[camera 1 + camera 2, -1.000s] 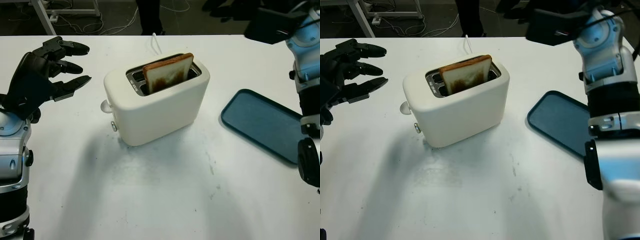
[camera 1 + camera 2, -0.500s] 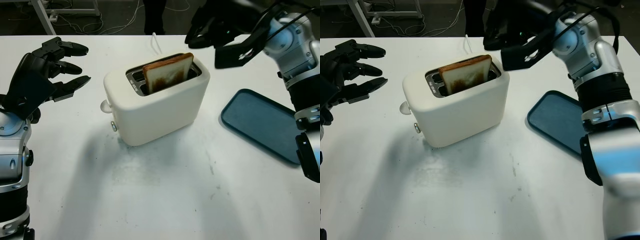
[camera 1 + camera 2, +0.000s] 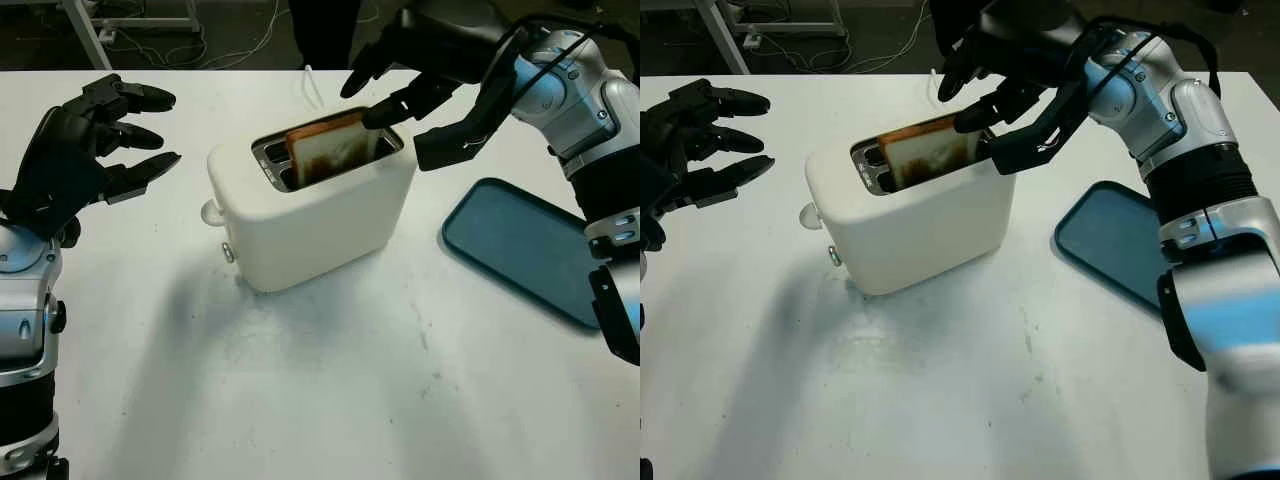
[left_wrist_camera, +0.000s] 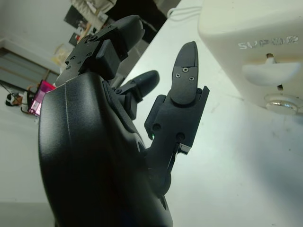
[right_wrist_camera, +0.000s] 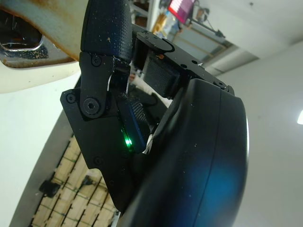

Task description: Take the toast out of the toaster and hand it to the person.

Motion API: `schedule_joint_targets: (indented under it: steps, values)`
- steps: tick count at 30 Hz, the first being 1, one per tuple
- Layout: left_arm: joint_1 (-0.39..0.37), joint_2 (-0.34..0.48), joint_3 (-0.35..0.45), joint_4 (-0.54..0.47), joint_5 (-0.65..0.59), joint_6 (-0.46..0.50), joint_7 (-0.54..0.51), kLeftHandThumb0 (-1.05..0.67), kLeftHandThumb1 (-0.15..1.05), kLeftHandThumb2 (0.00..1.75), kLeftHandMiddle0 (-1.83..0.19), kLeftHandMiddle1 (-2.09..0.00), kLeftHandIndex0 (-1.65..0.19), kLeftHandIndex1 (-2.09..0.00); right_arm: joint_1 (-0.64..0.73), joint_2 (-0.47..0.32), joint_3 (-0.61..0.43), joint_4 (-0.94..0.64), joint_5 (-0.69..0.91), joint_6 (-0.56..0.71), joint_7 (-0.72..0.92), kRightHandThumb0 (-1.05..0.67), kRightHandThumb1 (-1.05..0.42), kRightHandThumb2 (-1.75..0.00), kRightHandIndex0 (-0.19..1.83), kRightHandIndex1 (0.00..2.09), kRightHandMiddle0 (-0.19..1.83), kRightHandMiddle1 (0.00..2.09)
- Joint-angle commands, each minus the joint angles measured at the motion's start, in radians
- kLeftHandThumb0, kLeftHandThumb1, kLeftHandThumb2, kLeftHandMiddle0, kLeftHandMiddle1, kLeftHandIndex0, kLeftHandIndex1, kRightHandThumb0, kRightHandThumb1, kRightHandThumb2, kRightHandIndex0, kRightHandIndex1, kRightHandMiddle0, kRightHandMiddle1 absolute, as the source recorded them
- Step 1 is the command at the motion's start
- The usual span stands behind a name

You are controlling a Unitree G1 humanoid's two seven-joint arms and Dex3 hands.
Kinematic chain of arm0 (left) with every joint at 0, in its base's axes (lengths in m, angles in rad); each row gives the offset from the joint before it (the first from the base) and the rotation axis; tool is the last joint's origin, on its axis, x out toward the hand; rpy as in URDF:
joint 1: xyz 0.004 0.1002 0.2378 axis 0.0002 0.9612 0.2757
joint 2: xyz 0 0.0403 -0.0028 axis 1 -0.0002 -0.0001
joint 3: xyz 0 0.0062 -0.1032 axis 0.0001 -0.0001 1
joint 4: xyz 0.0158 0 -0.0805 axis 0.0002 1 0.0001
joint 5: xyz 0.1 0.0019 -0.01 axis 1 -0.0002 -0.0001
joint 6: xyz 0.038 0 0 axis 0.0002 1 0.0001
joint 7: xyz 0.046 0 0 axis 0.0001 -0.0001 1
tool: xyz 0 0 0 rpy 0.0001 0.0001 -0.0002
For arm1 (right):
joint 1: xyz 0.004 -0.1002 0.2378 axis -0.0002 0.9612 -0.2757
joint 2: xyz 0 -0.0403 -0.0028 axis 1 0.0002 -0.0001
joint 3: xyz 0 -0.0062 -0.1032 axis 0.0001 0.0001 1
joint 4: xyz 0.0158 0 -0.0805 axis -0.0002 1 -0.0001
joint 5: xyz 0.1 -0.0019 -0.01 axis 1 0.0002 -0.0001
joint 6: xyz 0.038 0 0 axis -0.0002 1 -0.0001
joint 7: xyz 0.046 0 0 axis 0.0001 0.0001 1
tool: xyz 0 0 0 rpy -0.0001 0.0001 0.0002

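A cream toaster stands mid-table with a browned slice of toast sticking up from its front slot. My right hand hovers open over the toaster's right end. One finger reaches to the toast's top corner and the thumb hangs beside the toaster's right wall. Nothing is grasped. My left hand is open in the air, left of the toaster. The left wrist view shows the toaster's lever knob beyond the left hand's fingers.
A dark blue tray lies flat at the right of the white table. A white cable runs from behind the toaster to the far edge, where a person's dark legs stand. Bare tabletop lies in front of the toaster.
My right hand has swung in from the back right and come down over the toaster's right end, next to the toast. The left hand has stayed put.
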Motion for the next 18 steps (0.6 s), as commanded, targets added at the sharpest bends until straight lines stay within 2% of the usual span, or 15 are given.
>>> schedule_joint_targets:
  steps: [1, 8, 13, 18]
  values:
    - [0.015, 0.005, 0.008, -0.010, -0.001, -0.002, 0.004, -0.25, 0.78, 0.35, -0.26, -1.11, -0.31, -0.75, 0.003, 0.009, -0.006, -0.022, 0.017, 0.009, 0.014, -1.05, -0.92, -0.54, 0.61, 0.74, 0.87, 0.00]
    - [0.019, 0.006, 0.010, -0.015, 0.002, 0.004, 0.007, -0.25, 0.79, 0.34, -0.26, -1.10, -0.32, -0.74, 0.010, 0.028, 0.011, -0.006, -0.004, -0.046, -0.039, -1.05, -0.92, -0.45, 0.60, 0.83, 0.88, 0.02]
    - [0.022, 0.002, 0.011, -0.009, 0.003, -0.007, 0.011, -0.26, 0.79, 0.32, -0.28, -1.10, -0.33, -0.74, 0.000, 0.061, 0.029, 0.067, 0.001, -0.108, -0.065, -1.05, -0.92, -0.41, 0.65, 0.88, 0.93, 0.05]
    - [0.022, 0.002, 0.010, -0.015, 0.004, 0.002, 0.012, -0.27, 0.80, 0.31, -0.28, -1.09, -0.33, -0.73, -0.005, 0.075, 0.052, 0.079, -0.020, -0.099, -0.063, -1.05, -0.92, -0.41, 0.62, 0.90, 0.92, 0.05]
